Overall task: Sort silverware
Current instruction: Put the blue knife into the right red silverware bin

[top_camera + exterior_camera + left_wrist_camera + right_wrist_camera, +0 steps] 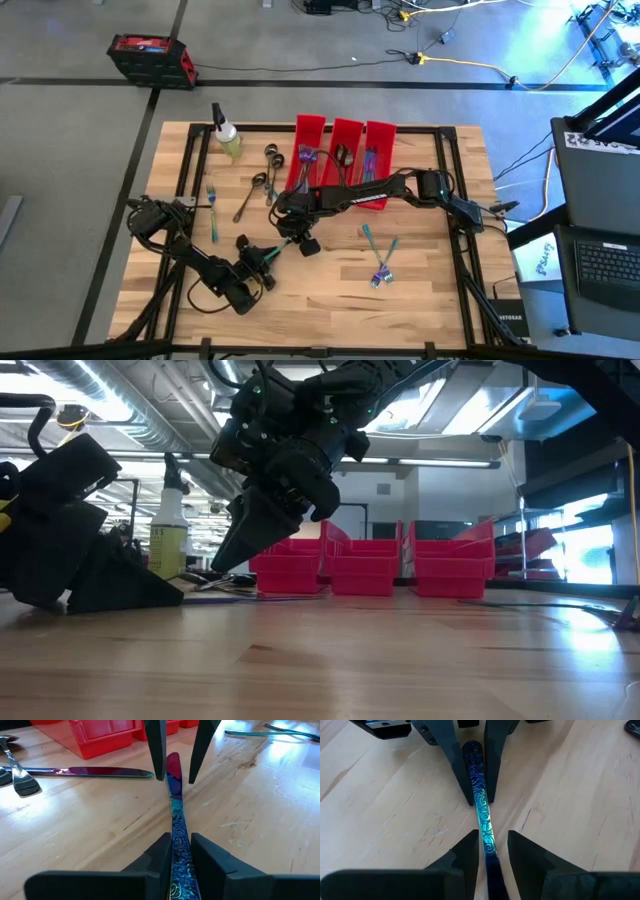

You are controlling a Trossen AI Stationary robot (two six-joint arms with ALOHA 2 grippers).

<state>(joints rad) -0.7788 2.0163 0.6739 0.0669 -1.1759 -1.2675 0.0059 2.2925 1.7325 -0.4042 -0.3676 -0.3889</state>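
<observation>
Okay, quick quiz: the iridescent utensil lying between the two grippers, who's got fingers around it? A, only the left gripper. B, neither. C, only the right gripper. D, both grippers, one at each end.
D: in both wrist views the utensil runs between the left gripper and the right gripper, one at each end.

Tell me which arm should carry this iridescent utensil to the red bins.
Right. The right gripper straddles, open, the iridescent utensil at its end nearer the red bins; the left gripper clamps the farther end.
</observation>
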